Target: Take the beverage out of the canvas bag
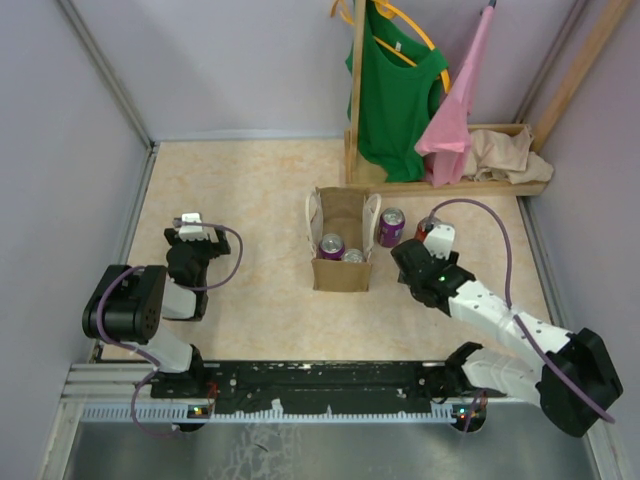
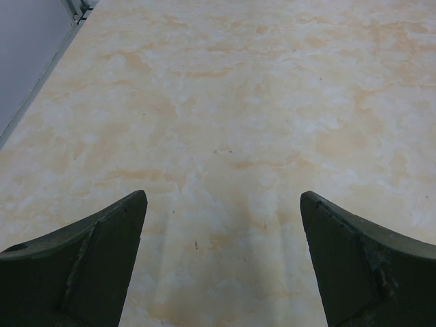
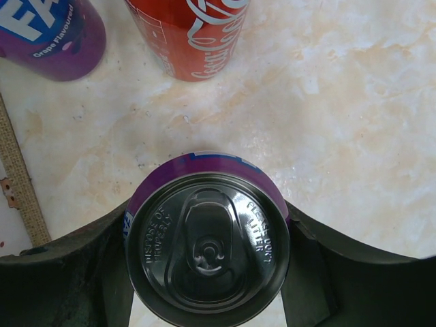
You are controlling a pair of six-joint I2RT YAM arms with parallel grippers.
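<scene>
The tan canvas bag point(image 1: 341, 268) stands open in the middle of the table, with a purple can point(image 1: 331, 245) and a second can top point(image 1: 353, 256) inside. My right gripper point(image 1: 410, 262) is just right of the bag. In the right wrist view it point(image 3: 208, 231) is shut on an upright purple can point(image 3: 208, 248), seen from above. That can is hidden under the gripper in the top view. A purple grape can point(image 1: 391, 227) point(image 3: 48, 34) and a red cola can point(image 1: 428, 224) point(image 3: 191, 34) stand on the table beyond it. My left gripper point(image 1: 190, 235) point(image 2: 223, 225) is open and empty at the left.
A wooden clothes rack point(image 1: 450, 185) at the back right holds a green shirt point(image 1: 395, 90), a pink garment point(image 1: 455, 110) and a crumpled beige cloth point(image 1: 505, 155). Grey walls close the left, back and right. The bag's edge point(image 3: 17, 177) shows left of the held can.
</scene>
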